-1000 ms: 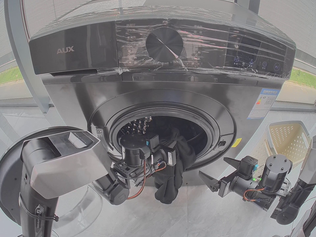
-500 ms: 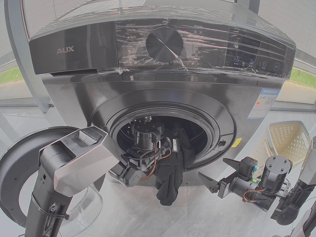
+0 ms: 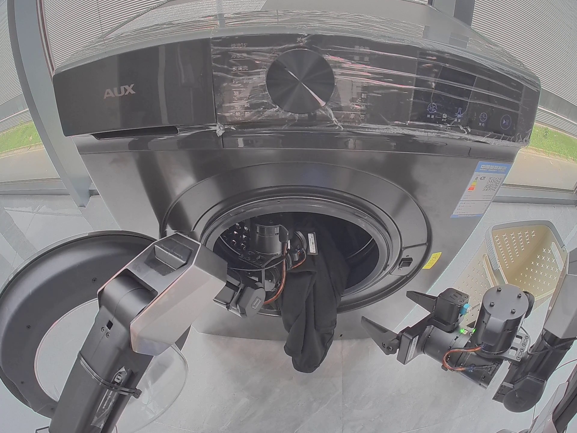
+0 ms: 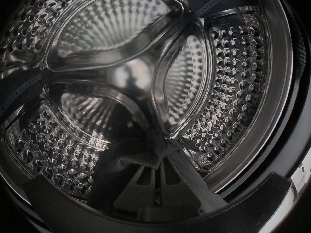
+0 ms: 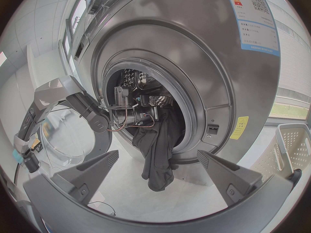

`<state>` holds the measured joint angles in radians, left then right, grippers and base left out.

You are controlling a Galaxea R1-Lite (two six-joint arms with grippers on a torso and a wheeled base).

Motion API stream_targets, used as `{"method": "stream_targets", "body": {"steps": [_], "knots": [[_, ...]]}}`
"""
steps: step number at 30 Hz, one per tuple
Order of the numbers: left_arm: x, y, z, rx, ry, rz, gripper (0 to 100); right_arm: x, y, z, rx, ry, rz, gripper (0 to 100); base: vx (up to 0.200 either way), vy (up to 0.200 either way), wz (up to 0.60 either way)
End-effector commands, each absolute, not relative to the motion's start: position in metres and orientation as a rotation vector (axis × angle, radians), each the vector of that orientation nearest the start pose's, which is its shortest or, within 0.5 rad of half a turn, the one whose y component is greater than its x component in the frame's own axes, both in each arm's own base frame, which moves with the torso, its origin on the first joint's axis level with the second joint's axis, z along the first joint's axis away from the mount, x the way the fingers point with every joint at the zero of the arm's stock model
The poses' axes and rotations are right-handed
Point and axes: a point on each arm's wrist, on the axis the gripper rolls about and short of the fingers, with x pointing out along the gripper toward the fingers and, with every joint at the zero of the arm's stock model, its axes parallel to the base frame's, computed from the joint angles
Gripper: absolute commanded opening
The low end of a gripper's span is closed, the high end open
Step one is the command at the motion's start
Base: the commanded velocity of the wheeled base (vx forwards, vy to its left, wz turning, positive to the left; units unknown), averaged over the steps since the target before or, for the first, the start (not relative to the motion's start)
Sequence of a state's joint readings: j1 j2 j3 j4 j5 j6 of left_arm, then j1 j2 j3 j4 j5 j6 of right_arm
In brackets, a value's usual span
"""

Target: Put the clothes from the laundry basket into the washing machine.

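A black garment [image 3: 309, 320] hangs out of the washing machine [image 3: 360, 175] over the lower lip of its round opening, with its loose end near the floor. My left gripper [image 4: 158, 170] is inside the steel drum [image 4: 129, 65], shut on a bunched part of that garment [image 4: 155, 148]. The left wrist [image 3: 267, 242] sits in the mouth of the opening. My right gripper [image 3: 392, 314] is open and holds nothing, low in front of the machine and right of the hanging cloth [image 5: 158, 159]. Its fingers [image 5: 97, 169] point toward the opening.
The machine's round door [image 3: 36, 296] stands swung open at the left, close beside the left arm. A beige perforated laundry basket [image 3: 529, 254] stands on the floor at the right, behind the right arm. Pale tiled floor [image 3: 360, 392] lies in front.
My left arm has pushed deeper into the drum, carrying the held part of the garment inward. The right gripper has barely shifted.
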<state>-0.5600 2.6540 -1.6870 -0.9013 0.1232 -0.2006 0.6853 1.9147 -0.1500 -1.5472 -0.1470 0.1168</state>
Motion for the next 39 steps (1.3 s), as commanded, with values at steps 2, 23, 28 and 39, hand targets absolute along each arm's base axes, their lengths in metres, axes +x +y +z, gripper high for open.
{"method": "stream_targets", "body": {"steps": [2, 23, 28, 39], "knots": [[0.452, -0.277, 0.027, -0.174, 0.109, -0.412, 0, 0.190, 0.151, 0.069, 0.015, 0.254, 0.523, 100, 0.000, 0.000, 0.00], [0.370, -0.271, 0.041, 0.030, 0.465, -0.550, 100, 0.186, 0.159, 0.062, -0.001, 0.280, 0.555, 100, 0.000, 0.000, 0.00], [0.368, -0.266, 0.026, 0.055, 0.521, -0.557, 100, 0.186, 0.158, 0.064, 0.002, 0.273, 0.555, 100, 0.000, 0.000, 0.00], [0.389, -0.266, -0.001, 0.059, 0.513, -0.533, 100, 0.185, 0.160, 0.063, 0.001, 0.276, 0.561, 100, 0.000, 0.000, 0.00]]}}
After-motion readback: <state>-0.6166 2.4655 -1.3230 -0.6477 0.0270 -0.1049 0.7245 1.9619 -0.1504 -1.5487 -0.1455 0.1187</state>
